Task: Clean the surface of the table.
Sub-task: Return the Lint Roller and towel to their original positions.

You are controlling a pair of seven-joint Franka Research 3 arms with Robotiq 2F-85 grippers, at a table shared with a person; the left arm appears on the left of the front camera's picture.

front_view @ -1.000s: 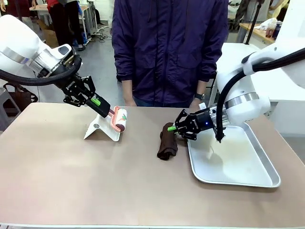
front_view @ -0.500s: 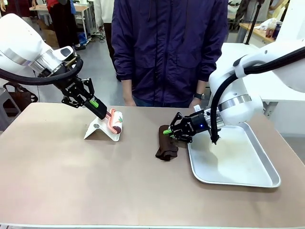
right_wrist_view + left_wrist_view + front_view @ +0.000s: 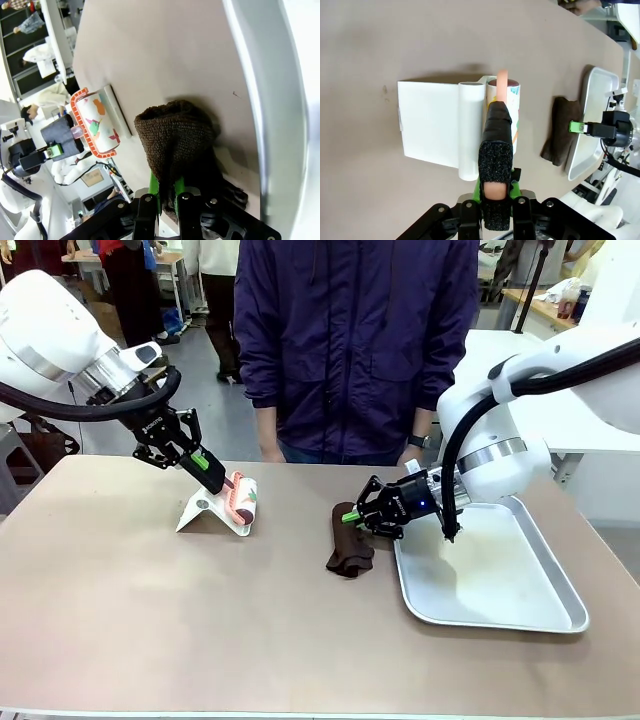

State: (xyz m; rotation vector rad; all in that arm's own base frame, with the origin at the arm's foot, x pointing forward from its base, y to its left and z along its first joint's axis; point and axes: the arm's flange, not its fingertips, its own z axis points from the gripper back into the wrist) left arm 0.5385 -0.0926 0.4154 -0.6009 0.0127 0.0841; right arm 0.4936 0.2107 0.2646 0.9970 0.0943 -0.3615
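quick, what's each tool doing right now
Left tool: shut on the lint roller's handle, roller over its white stand.
Right tool: shut on the brown cloth, beside the steel tray.

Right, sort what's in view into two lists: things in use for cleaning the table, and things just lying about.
In use:
- table
- brown cloth, clamped in the right gripper
- lint roller, handle clamped in the left gripper

Lying about:
- steel tray
- white stand beside the roller
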